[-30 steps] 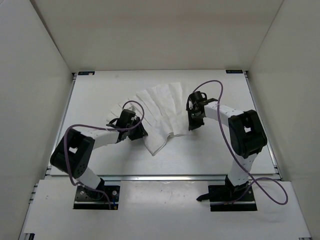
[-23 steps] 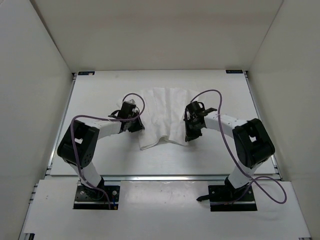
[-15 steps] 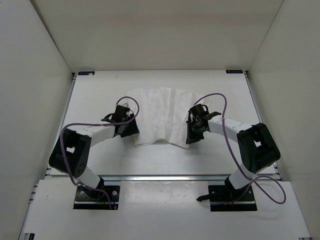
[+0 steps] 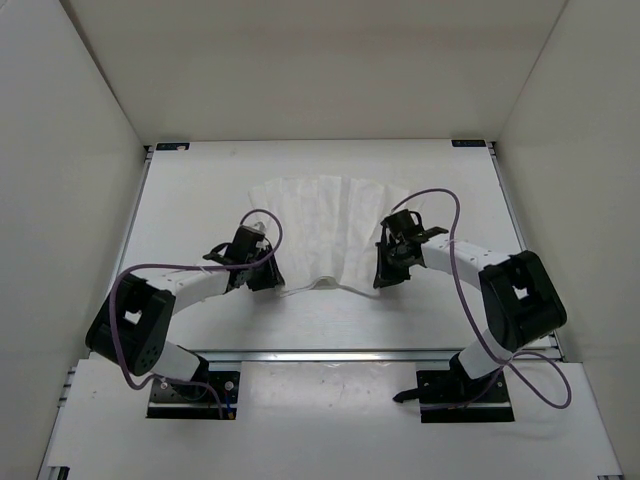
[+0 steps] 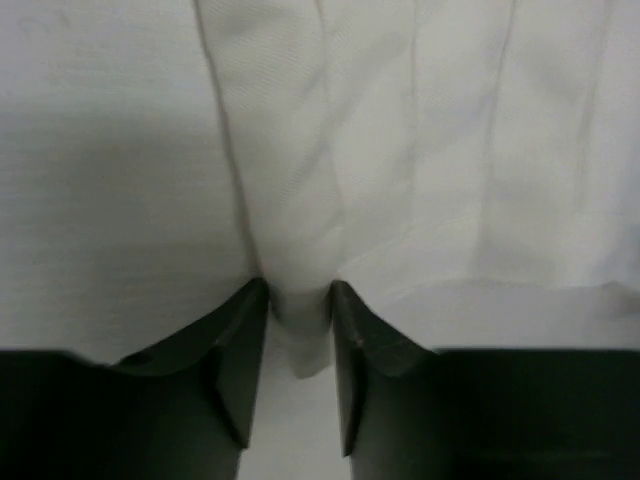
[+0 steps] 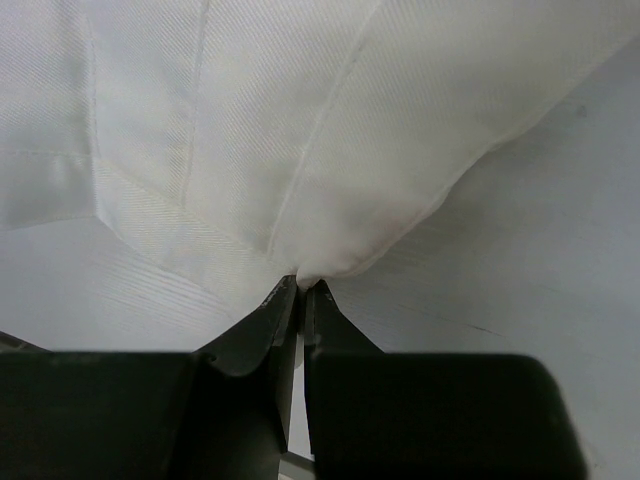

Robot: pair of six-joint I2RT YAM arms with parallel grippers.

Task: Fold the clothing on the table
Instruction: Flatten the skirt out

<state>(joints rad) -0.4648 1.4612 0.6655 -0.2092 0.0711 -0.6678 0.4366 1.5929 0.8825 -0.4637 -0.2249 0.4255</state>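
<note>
White, thin clothing (image 4: 325,222) lies fanned out at the centre of the table (image 4: 200,170), its wide edge toward the top of the frame. At its lower left corner the left gripper (image 5: 299,295) has its jaws spread, a fold of fabric lying between them. At the lower right corner the right gripper (image 6: 301,285) is pinching the hem.

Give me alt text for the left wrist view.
The left gripper straddles a narrow fold of the white clothing, jaws apart. The cloth spreads up and right over the white table.
</note>
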